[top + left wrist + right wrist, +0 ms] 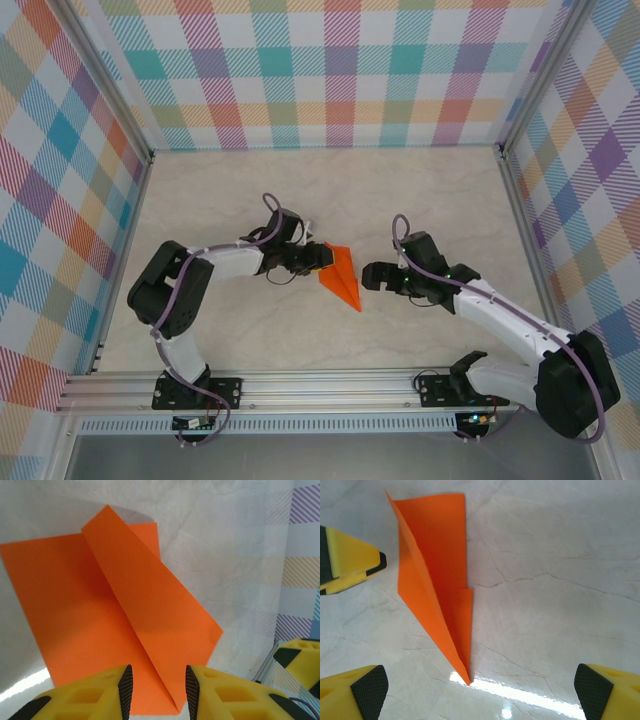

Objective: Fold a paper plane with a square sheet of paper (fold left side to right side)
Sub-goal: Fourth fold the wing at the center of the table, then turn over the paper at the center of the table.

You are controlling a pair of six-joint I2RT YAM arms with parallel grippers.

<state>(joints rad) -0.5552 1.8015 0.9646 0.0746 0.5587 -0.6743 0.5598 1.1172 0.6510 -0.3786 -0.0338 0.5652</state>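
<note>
The paper plane point(341, 276) lies on the pale marbled table point(230, 190) between the two arms, its point toward the near edge. The left gripper point(316, 258) sits at its wide end, jaws a little apart, with the centre crease running into the gap (one flap stands up off the table). The right gripper point(376, 275) is just beside the plane, jaws spread wide, clear of the paper

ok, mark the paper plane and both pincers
paper plane point(341, 277), top external view, middle of the orange body
left pincer point(159, 690), left wrist view, midway between fingertips
right pincer point(481, 686), right wrist view, midway between fingertips
</note>
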